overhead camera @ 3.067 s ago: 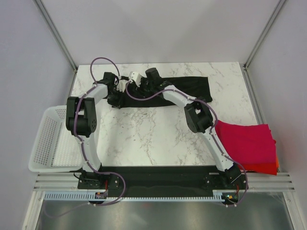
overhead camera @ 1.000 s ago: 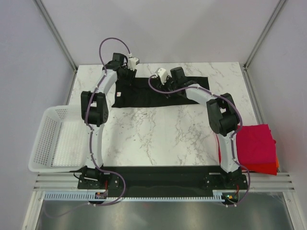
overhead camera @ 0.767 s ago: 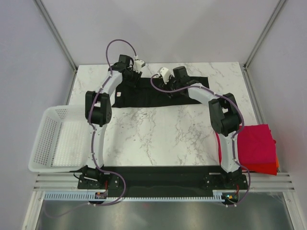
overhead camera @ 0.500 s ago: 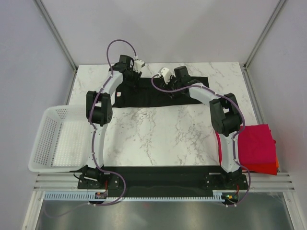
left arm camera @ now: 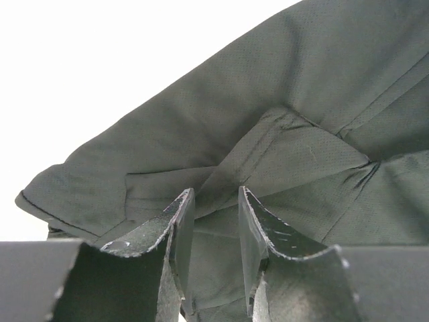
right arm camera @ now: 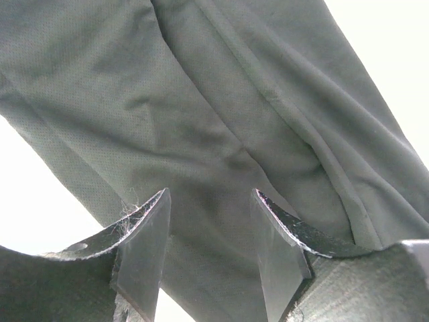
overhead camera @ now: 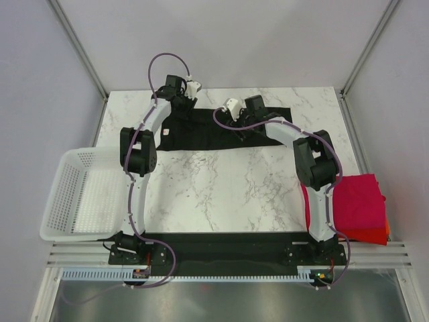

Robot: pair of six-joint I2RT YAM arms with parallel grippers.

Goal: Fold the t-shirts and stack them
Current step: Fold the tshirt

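Under both tools, along the far edge of the surface [overhead camera: 221, 188], lies the black shirt [overhead camera: 221, 131], spread in a long flat band with each tool over one part of it. The left tool [left arm camera: 213, 228] stands with its jaws a little apart and nothing pinched; a folded-in sleeve or hem lies just ahead of its tips, creased into a point, probably where the last fold was laid down. The right tool [right arm camera: 211, 235] has its jaws wider apart, also holding nothing, with long seams and ridges of cloth running away beneath it. Two tools side by side on one shirt suits a fold that needs the band lifted evenly at two places. Much nearer than the right tool, by that arm's base, the magenta shirt [overhead camera: 358, 198] sits folded on the orange one [overhead camera: 375, 235], a stack waiting for the black shirt. Nearer than the left tool, to its left, stands a white basket [overhead camera: 67, 201]. Count: three shirts, two of them folded, one basket, two tools.
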